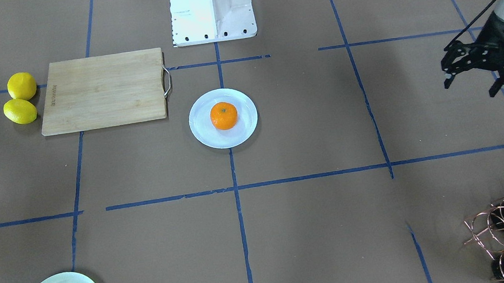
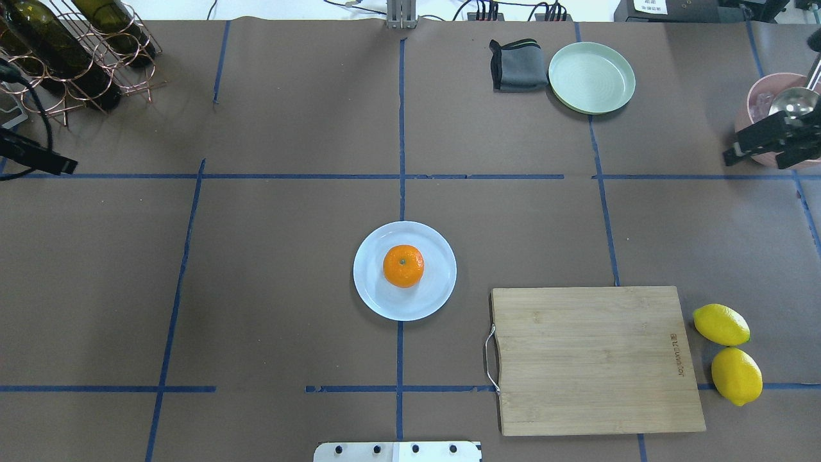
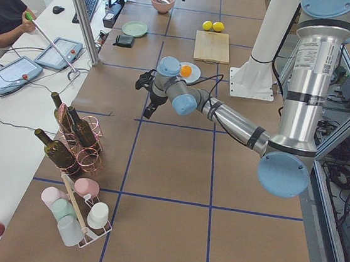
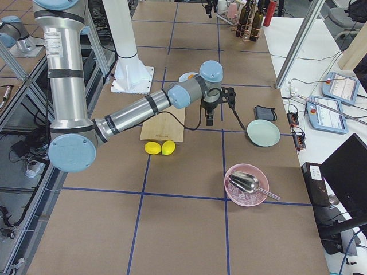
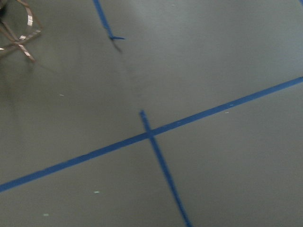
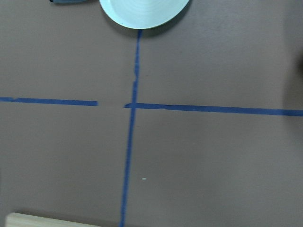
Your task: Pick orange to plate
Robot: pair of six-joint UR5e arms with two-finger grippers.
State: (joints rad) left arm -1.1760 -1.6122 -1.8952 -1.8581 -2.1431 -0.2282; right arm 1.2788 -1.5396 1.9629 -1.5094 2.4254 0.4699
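Observation:
The orange, stem dimple up, rests in the middle of the pale bluish-white plate at the table's centre; both also show in the front view, the orange sitting on the plate. My left gripper hovers open and empty far to the plate's side, above bare table. At the opposite table end my right gripper hangs open and empty beside a pink bowl. Neither gripper touches anything. Both wrist views show mostly brown table and blue tape, plus rack wires in the left one and edges of the mint plate, grey cloth and cutting board in the right.
A wooden cutting board with a metal handle lies right of the plate, with two yellow lemons beyond it. A mint-green plate and a grey cloth sit at the far side. The wine rack and the pink bowl occupy the corners.

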